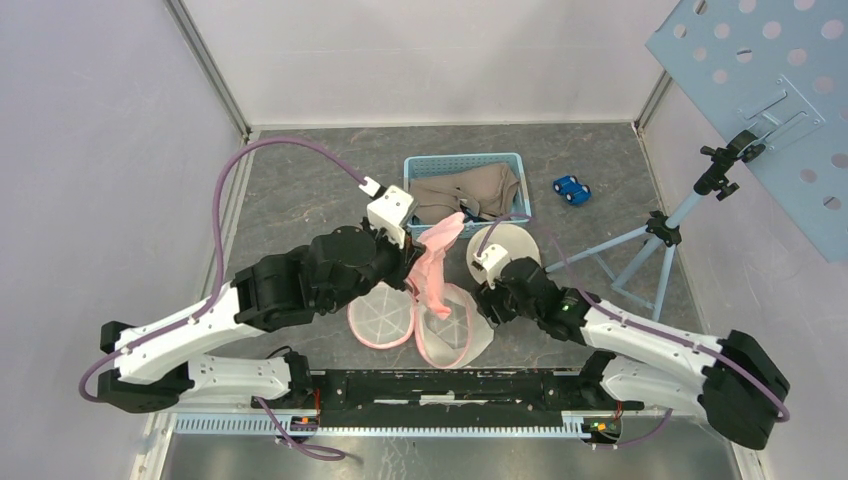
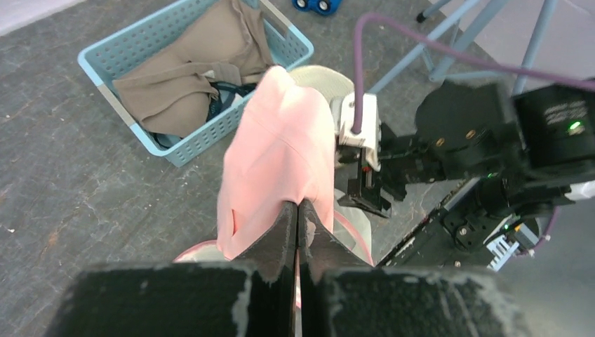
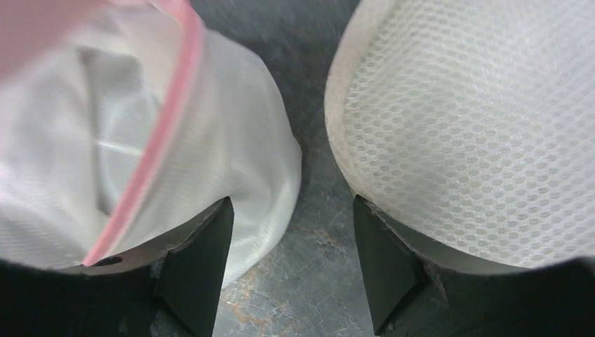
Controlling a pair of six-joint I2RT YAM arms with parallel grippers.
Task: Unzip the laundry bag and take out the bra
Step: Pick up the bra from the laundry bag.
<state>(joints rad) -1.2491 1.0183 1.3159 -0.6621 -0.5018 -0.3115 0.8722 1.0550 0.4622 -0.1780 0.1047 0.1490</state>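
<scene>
Two end effectors are recorded over the middle of the grey counter (image 1: 300, 200). The left end effector (image 2: 297, 208) is seen with its jaws pressed together on a fold of the pink bra (image 2: 281, 147), which is held raised above the counter and hangs from the grip. In the top view the bra is found between the two arms, its lower end over the opened laundry bag (image 1: 455, 338); whether that end touches the bag cannot be told. The laundry bag, of white mesh with a pink rim, is laid open on the counter in two round halves side by side, toward the near edge. The right end effector (image 3: 291, 203) is noted with its jaws spread and nothing gripped. Bare counter is seen between them. The bag's white mesh and pink rim are seen against the finger (image 3: 200, 267) at the left of the wrist view, and a round white mesh dome (image 3: 456, 140) at the other finger. That dome is set on the counter just beside the bag, on its far right side. A light blue basket (image 2: 224, 119) holding a beige garment (image 2: 189, 63) is set beyond the bra, and a small blue toy car (image 1: 571, 189) is seen near the basket's right. A tripod stand (image 1: 660, 232) carrying a perforated blue panel (image 1: 760, 90) is placed at the right edge.
</scene>
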